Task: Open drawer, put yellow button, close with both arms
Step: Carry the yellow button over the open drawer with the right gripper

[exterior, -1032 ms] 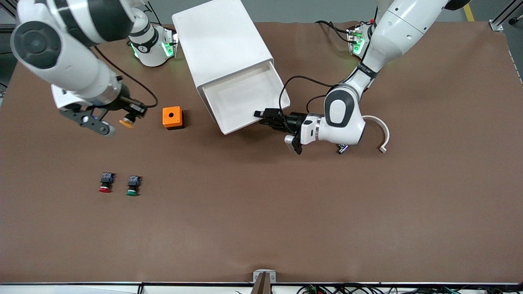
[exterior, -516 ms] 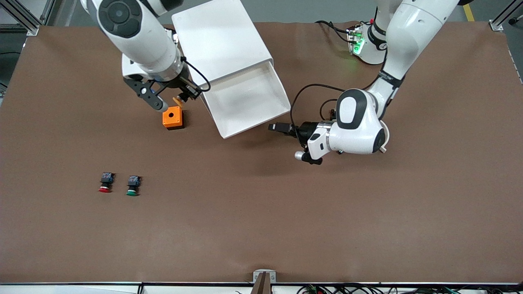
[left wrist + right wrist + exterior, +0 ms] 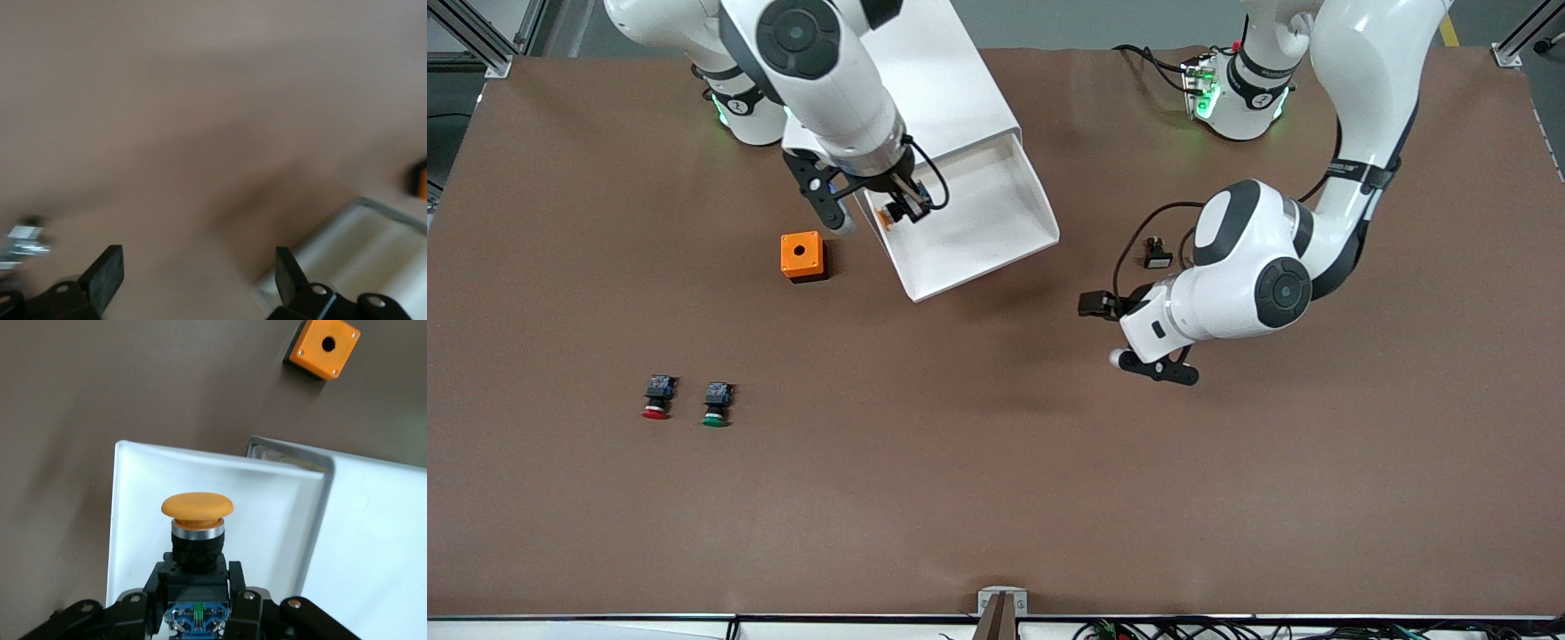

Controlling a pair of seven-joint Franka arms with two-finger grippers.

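The drawer (image 3: 996,204) stands pulled out of the top of the white cabinet (image 3: 911,84), and what shows of its white floor (image 3: 267,520) is bare. My right gripper (image 3: 891,212) hangs over the drawer's edge at the right arm's end, shut on the yellow button (image 3: 886,217). In the right wrist view the button's yellow cap (image 3: 197,506) points away from the fingers (image 3: 243,587), which clamp its black body. My left gripper (image 3: 1096,304) hovers over the table near the drawer's front, at the left arm's end. It is open and empty (image 3: 200,270).
An orange box (image 3: 801,256) with a round hole sits beside the drawer toward the right arm's end. A red-capped button (image 3: 656,397) and a green-capped button (image 3: 716,404) lie nearer the front camera. A small black-and-white part (image 3: 1157,253) lies near the left arm.
The right arm has carried the yellow button from over the table past the orange box to over the open drawer. The left gripper has opened and drawn back from the drawer front.
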